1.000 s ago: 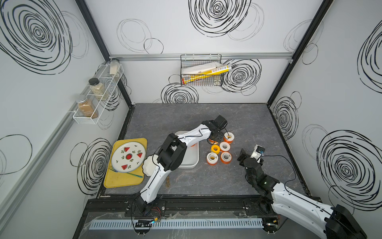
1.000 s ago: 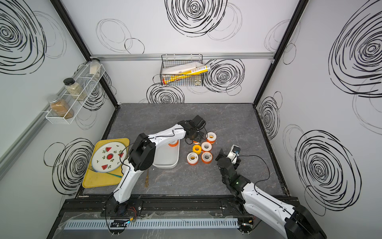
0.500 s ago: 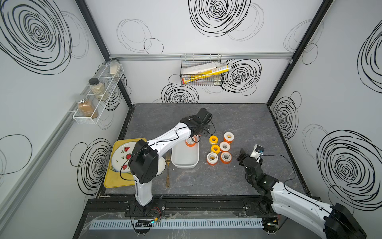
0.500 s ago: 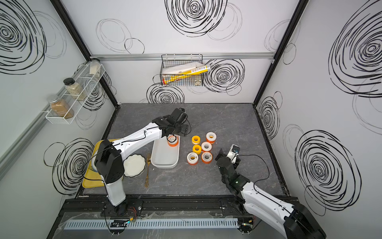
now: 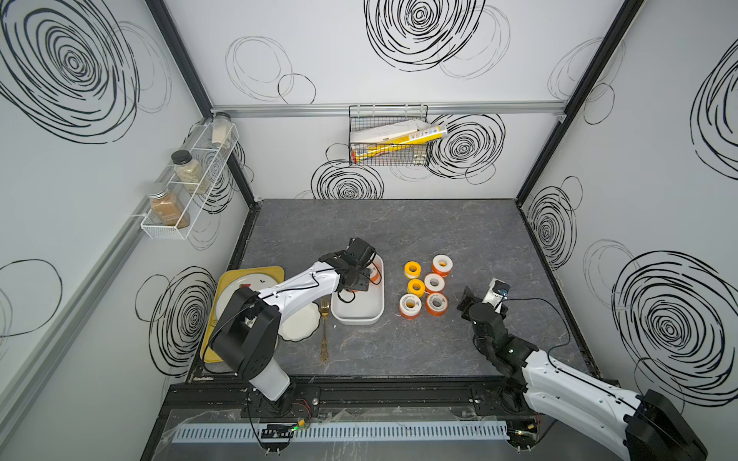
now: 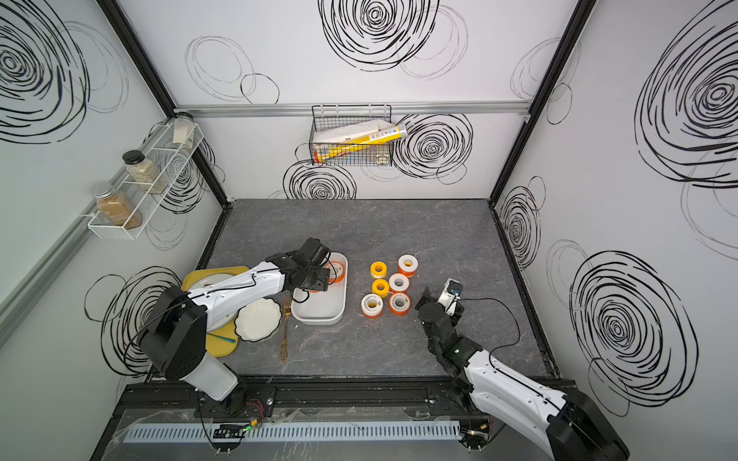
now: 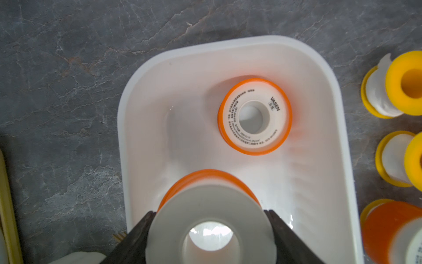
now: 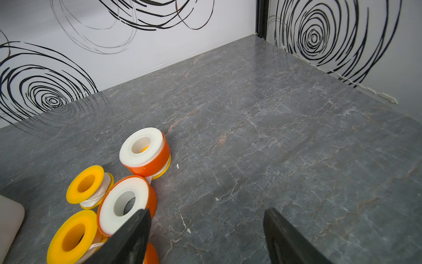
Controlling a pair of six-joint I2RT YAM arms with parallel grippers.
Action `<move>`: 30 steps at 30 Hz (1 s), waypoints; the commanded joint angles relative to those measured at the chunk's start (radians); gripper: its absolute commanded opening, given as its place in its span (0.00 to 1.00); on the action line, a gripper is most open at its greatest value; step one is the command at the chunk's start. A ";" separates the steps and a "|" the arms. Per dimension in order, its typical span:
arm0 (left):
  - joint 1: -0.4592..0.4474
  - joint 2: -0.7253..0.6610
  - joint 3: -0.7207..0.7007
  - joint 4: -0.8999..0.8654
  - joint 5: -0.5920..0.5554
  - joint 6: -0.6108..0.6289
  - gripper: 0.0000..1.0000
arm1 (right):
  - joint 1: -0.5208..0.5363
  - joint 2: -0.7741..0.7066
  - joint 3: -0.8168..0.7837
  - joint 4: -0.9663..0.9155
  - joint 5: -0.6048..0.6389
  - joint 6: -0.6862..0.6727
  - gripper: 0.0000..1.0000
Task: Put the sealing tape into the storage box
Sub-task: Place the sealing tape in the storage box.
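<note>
The storage box point(image 5: 359, 319) point(image 6: 319, 317) point(image 7: 228, 43) is a white low tub left of the table's middle. One orange-spooled sealing tape roll point(image 7: 254, 116) point(image 6: 337, 271) lies flat at its far end. My left gripper point(image 7: 210, 212) point(image 5: 356, 281) hangs over the box, shut on another orange-spooled roll point(image 7: 210, 198) gripped by its sides. Several more rolls point(image 5: 434, 282) point(image 6: 398, 282) point(image 8: 143, 150), orange and yellow, stand clustered on the table right of the box. My right gripper point(image 8: 206, 212) point(image 5: 481, 297) point(image 6: 438, 297) is open and empty, low beside that cluster's right side.
Left of the box lie a gold fork point(image 5: 324, 331), a white scalloped dish point(image 5: 299, 327) and a yellow tray point(image 5: 239, 275) with a plate. On the walls hang a wire basket point(image 5: 389, 135) and a spice rack point(image 5: 187, 187).
My left arm has swung left from the roll cluster to above the box, carrying the orange roll. The right arm has not moved.
</note>
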 commanded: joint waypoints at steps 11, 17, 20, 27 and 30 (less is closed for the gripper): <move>0.016 0.080 -0.007 0.102 -0.056 -0.029 0.67 | -0.004 0.018 0.032 0.021 0.002 -0.004 0.82; 0.025 0.115 -0.001 0.111 -0.053 -0.029 0.75 | -0.004 0.019 0.034 0.020 0.004 -0.002 0.82; 0.026 0.113 0.010 0.105 -0.054 -0.026 0.82 | -0.004 0.018 0.032 0.019 0.002 -0.002 0.82; 0.027 0.045 0.023 0.086 -0.051 -0.030 0.87 | -0.004 0.021 0.036 0.017 0.000 -0.002 0.82; 0.024 0.025 0.012 0.088 -0.022 -0.030 0.79 | -0.004 0.021 0.035 0.018 -0.001 -0.001 0.82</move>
